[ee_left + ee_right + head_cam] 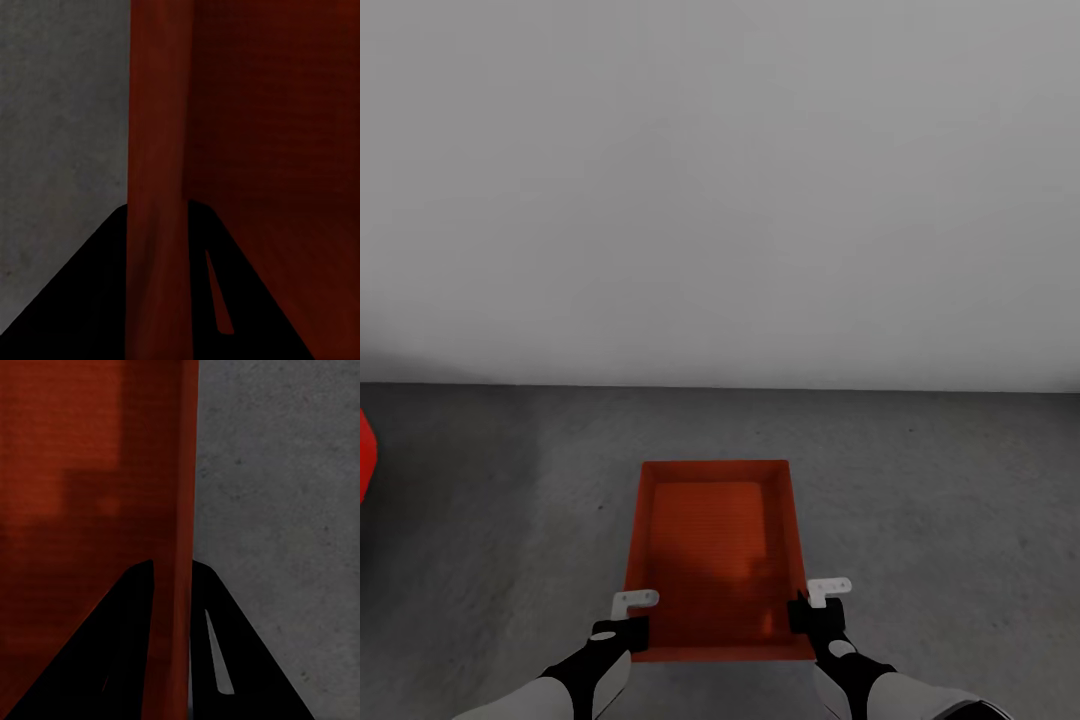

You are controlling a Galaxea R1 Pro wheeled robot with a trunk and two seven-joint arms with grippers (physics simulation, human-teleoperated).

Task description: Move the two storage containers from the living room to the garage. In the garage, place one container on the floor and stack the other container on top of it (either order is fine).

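1. the left gripper (628, 618) has its jaws clenched over the left wall of the storage container (712, 545), one finger inside and one outside, so the thin wall is pinched
2. the right gripper (812, 606) grips the opposite wall the same way; holding both sides likely keeps the open bin level
3. the container sits between the arms, low over or on the grey concrete floor (940, 500); whether it touches, i cannot tell
4. beyond it stands a white wall (720, 200), and a red shape (365, 455) shows at the left edge
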